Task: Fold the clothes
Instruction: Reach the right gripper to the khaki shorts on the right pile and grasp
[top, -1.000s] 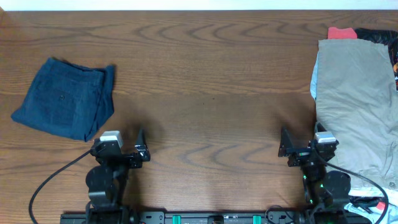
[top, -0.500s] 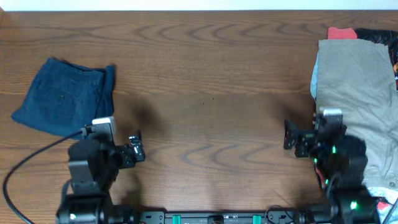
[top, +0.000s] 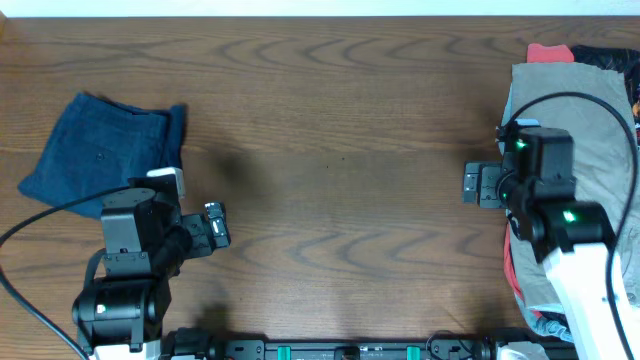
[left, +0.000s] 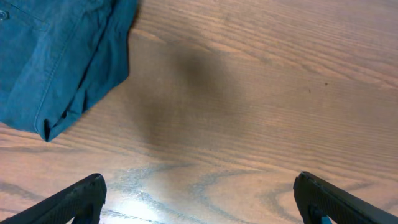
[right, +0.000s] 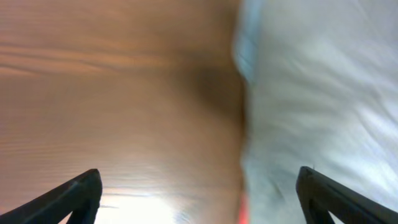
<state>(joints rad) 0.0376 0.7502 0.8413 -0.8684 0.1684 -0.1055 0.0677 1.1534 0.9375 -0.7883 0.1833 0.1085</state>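
Observation:
The pale khaki-grey shorts (top: 590, 110) lie spread at the table's right edge, over other clothes. A light-blue lining edge (right: 247, 37) shows along their left side. My right gripper (top: 478, 186) hovers open just left of that edge. In the blurred right wrist view the shorts (right: 323, 93) fill the right half, and the open right gripper (right: 199, 199) straddles their edge. Folded navy shorts (top: 100, 160) rest at the far left. The left gripper (top: 215, 225) is open over bare wood to their lower right; the navy shorts (left: 56, 56) show at top left, apart from the left gripper (left: 199, 205).
A red piece (top: 550, 52) and a black printed piece (top: 605, 55) stick out behind the khaki shorts. More red cloth (top: 512, 275) shows under the shorts' near left side. The wooden table (top: 340, 150) stretches between the two garments.
The left arm has lifted and the right arm has moved out over the table. The right gripper travelled up to the khaki shorts' left edge. The left arm stayed beside the navy shorts.

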